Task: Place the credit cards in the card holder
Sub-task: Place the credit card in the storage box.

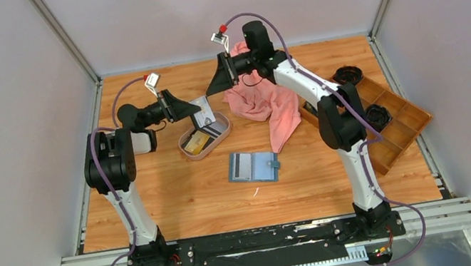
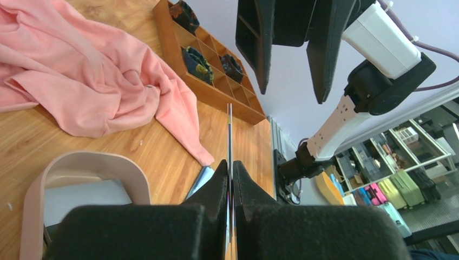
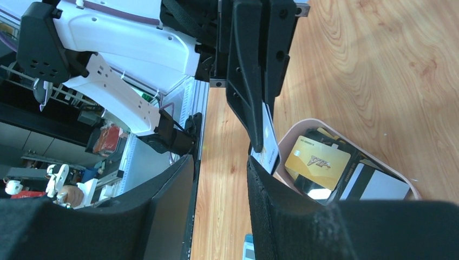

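L claw (image 2: pixel 229 169) is seen clamped tight on two cards, a pale one & a black one, held edge-on w/ most of them sticking out past the tips. R claw (image 3: pixel 219 168) is found approx half open, nothing gripped, facing the L claw, near the cards' free end. Just under the L claw a beige tray (image 2: pixel 92 161) is seen w/ a gold card (image 3: pixel 316 158), black cards (image 3: pixel 319 189) & a grey-white card (image 3: pixel 381 187) inside. Card holder (image 1: pixel 253 166) is laid open on the table (image 1: pixel 178 193), apart from both claws, toward the arm bases
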